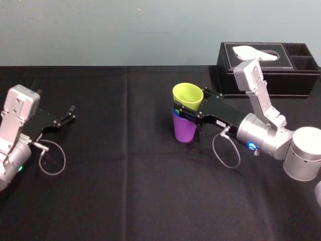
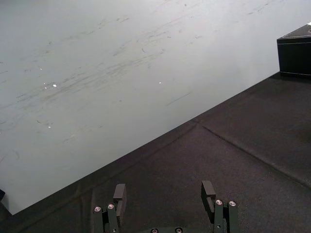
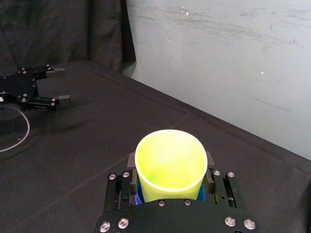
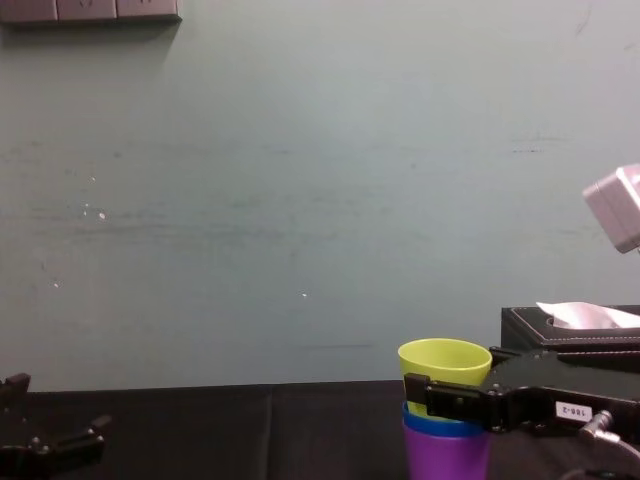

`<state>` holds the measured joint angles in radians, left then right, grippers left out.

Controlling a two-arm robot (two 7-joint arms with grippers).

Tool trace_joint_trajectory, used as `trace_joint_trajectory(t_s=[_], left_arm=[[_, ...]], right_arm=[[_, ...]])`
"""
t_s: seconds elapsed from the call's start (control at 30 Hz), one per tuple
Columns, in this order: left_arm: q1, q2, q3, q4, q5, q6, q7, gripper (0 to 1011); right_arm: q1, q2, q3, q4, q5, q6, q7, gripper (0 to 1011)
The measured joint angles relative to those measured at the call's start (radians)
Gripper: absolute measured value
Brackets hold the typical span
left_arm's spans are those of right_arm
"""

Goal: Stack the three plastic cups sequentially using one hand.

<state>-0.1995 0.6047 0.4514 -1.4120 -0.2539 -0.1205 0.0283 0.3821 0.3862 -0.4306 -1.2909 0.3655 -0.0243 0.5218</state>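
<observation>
While clamping the yellow-green cup (image 1: 187,96) just above the blue rim with the right gripper (image 3: 170,162), looking to be seating the last of the three, out in the middle in front of the tissue box (image 1: 281,70). Nesting it inside the blue cup (image 4: 438,426), showing as a thin band, that one in turn tucked into the purple cup (image 1: 184,128) standing on the black table (image 1: 125,191). Judging the stack as all but built, only the release and the pull-back left to do. Needing care right here: pressing straight down along the stack's axis, keeping the top cup level to avoid wedging it crooked, then opening both sides evenly and backing off level, avoiding any drag on such a light tower. Finding the cup squarely between the jaws, mouth up, thin fingers (image 3: 131,161) pressing on opposite flanks of its wall, clenched on it by the look of things. Leaving the left gripper (image 1: 70,114) parked at the table's far left, spread wide, holding nothing
</observation>
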Motion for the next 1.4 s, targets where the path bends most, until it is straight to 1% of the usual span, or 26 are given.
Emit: trace_joint_trajectory(t_s=[0.43,0.9,0.97,1.0,1.13,1.17,1.2,1.27,1.4], left_arm=[[0.0,0.0,0.0,0.0,0.0,0.0,0.0,1011],[0.0,0.0,0.0,0.0,0.0,0.0,0.0,1011],[0.0,0.0,0.0,0.0,0.0,0.0,0.0,1011],[0.0,0.0,0.0,0.0,0.0,0.0,0.0,1011],[0.0,0.0,0.0,0.0,0.0,0.0,0.0,1011],[0.0,0.0,0.0,0.0,0.0,0.0,0.0,1011],[0.0,0.0,0.0,0.0,0.0,0.0,0.0,1011],[0.0,0.0,0.0,0.0,0.0,0.0,0.0,1011],[0.0,0.0,0.0,0.0,0.0,0.0,0.0,1011]], right_arm=[[-0.013,0.004,0.0,-0.007,0.012,0.015,0.006,739],[-0.014,0.004,0.0,-0.008,0.015,0.015,0.006,739],[-0.013,0.004,0.0,-0.008,0.015,0.015,0.006,795],[-0.013,0.004,0.0,-0.008,0.015,0.015,0.006,795],[-0.013,0.004,0.0,-0.008,0.015,0.015,0.006,926],[-0.013,0.004,0.0,-0.008,0.015,0.015,0.006,934],[-0.013,0.004,0.0,-0.008,0.015,0.015,0.006,971],[-0.013,0.004,0.0,-0.008,0.015,0.015,0.006,998],[-0.013,0.004,0.0,-0.008,0.014,0.015,0.006,1003]])
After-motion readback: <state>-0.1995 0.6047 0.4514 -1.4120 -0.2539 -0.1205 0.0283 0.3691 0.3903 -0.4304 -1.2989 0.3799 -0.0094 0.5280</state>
